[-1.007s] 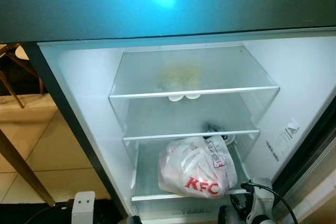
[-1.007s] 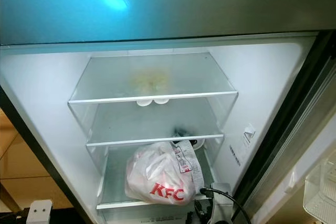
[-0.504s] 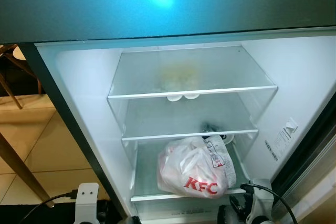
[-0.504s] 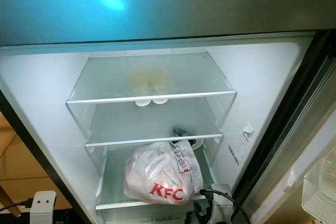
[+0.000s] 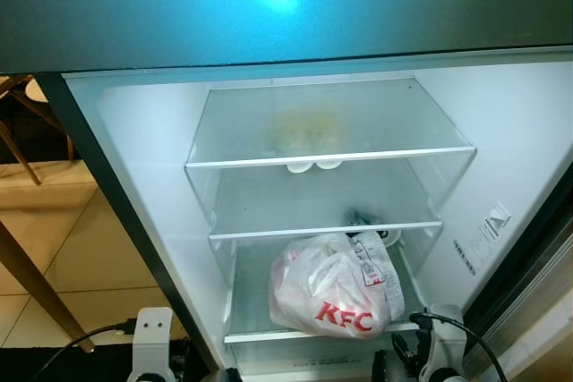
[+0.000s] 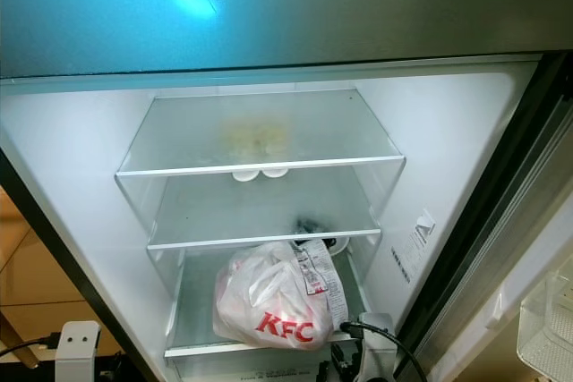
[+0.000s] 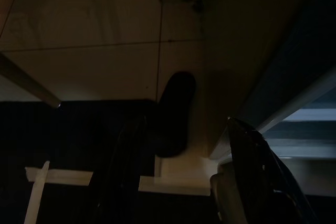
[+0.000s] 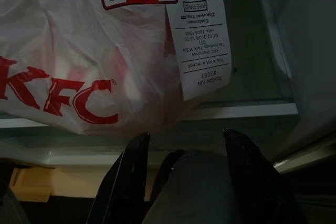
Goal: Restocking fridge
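My right tool [image 8: 181,182], fingers spread and empty, hangs just below the white plastic KFC bag [image 5: 329,288], unmoved on the lowest glass shelf [image 5: 251,333]: placement complete.

The KFC bag [image 5: 329,288] is translucent white with red lettering, and its receipt [image 8: 198,30] is white with black print. The fridge interior [image 5: 143,167] is white, with clear frosted glass shelves [image 5: 322,127]. The floor tiles [image 5: 54,230] are beige.

White KFC bag [image 5: 329,293] sits on the fridge's lowest glass shelf [image 5: 249,310]
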Motion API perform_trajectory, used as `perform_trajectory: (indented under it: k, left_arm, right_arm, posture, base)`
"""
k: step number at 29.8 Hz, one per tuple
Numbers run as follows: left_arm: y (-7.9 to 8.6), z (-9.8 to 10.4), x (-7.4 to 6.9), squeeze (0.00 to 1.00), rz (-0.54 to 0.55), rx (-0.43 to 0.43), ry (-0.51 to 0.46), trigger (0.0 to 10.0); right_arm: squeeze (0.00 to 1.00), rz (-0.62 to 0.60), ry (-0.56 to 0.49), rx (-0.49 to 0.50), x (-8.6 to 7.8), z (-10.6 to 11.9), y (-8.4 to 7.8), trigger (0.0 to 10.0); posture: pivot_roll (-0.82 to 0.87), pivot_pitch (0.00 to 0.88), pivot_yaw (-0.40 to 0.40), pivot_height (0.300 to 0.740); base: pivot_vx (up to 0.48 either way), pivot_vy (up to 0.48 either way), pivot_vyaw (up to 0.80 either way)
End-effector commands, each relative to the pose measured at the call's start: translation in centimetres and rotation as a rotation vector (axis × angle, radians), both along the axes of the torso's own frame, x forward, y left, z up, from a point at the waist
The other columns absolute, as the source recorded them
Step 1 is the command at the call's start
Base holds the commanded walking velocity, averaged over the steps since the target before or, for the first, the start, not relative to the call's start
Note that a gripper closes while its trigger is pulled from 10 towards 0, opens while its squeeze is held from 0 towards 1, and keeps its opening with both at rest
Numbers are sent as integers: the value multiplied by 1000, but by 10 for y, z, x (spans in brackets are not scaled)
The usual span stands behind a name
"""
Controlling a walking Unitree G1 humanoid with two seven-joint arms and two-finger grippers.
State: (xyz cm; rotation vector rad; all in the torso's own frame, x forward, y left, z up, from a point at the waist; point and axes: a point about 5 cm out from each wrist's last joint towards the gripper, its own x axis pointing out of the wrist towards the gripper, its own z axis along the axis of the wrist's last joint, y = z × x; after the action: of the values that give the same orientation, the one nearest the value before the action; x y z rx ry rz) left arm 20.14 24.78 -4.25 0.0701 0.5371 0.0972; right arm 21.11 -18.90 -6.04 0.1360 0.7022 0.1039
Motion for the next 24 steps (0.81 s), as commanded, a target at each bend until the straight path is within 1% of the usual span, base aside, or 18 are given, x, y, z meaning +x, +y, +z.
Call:
perform_trajectory:
  k: [1, 3, 11, 18, 24]
  left_arm:
    - [-4, -3, -3, 0, -3, -8, 12, 10000]
    - [-5, -3, -3, 0, -4, -8, 11, 10000]
    - [-7, -3, -2, 0, -13, -10, 12, 10000]
    - [-8, -3, -3, 0, -17, -9, 17, 10000]
    - [-8, -5, -5, 0, -13, -10, 23, 10000]
  right_arm:
    - [0, 8, 0, 9, 0, 0, 2, 10000]
    - [0, 7, -5, 30, 0, 0, 2, 10000]
    - [0, 8, -7, 19, 1, 0, 3, 10000]
    - [0, 8, -13, -4, 2, 1, 3, 10000]
    - [0, 16, -34, 28, 4, 3, 5, 10000]
  posture:
    - [-7, 18, 26, 502]
    - [-8, 18, 26, 512]
    - [-4, 17, 26, 537]
    - [-5, 14, 24, 537]
    - [-6, 13, 24, 537]
  base:
    - [0, 0, 0]
    - [0, 0, 0]
    - [0, 0, 0]
    - [0, 0, 0]
    - [0, 0, 0]
